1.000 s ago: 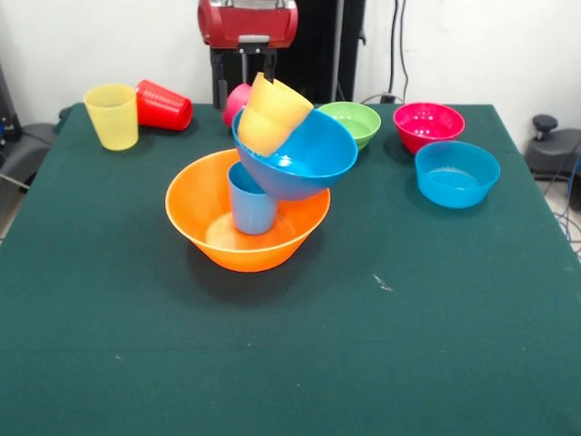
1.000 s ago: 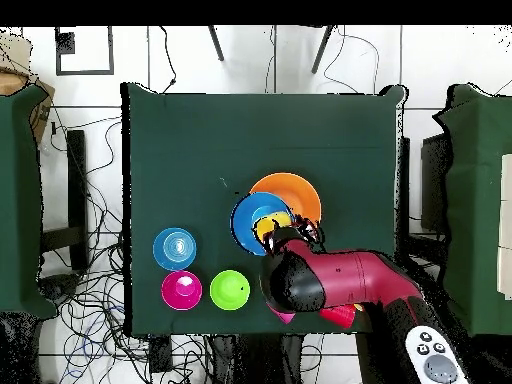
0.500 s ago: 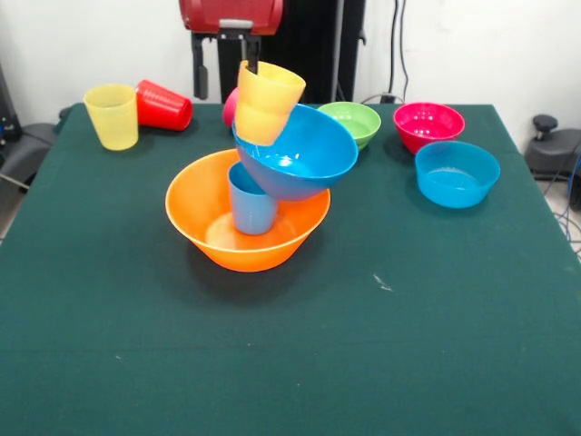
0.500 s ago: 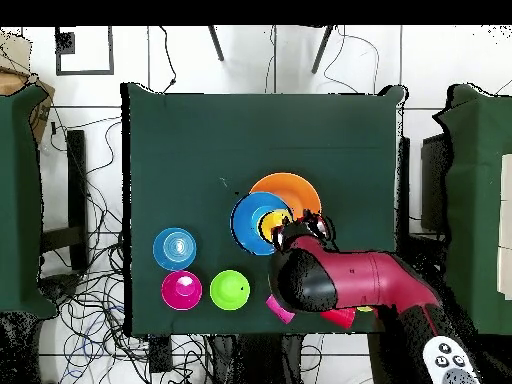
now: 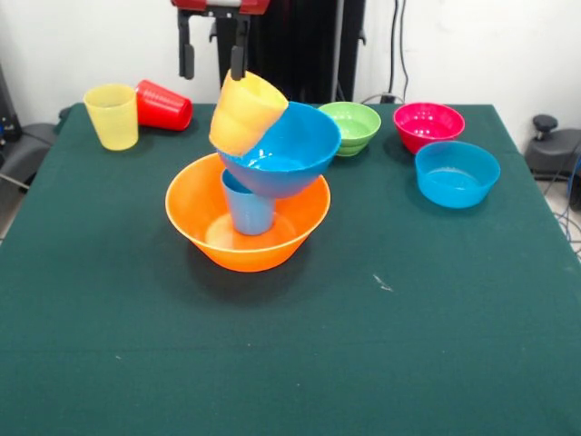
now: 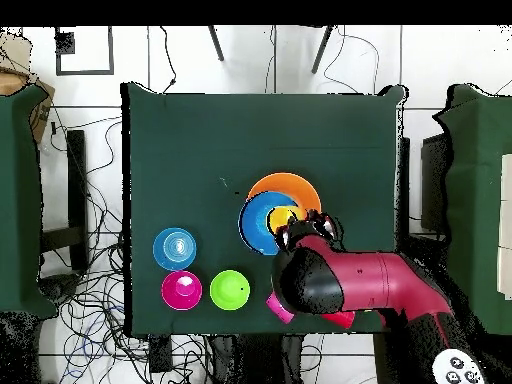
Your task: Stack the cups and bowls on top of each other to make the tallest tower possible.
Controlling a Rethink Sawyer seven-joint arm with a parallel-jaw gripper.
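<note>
The pincer hangs open at the top, its two black fingers spread apart, and it holds nothing. A moment ago it was lower and its fingers were around the orange plastic cup; now it has let go and gone up and a bit to the side.

Just under the pincer, the orange plastic cup leans against the rim of the big shiny blue plastic bowl. The cup is tilted, not standing straight. That blue bowl was tipped over hard before; now it sits flatter on the light blue plastic cup. The light blue cup stands inside the big orange plastic bowl on the green desk. So the tower did not fall when the pincer let go, but I think the leaning cup could still slide off, and nothing will sit well on top of it.

Further out on one side, the yellow see-through plastic cup stands up and the red plastic cup lies on its side beside it. On the other side sit the small green plastic bowl, the small pink-red plastic bowl and the small blue plastic bowl.

The desk near the front edge has lots of free room. The unused cups and bowls sit close to the back edge, so the pincer must reach carefully there.
</note>
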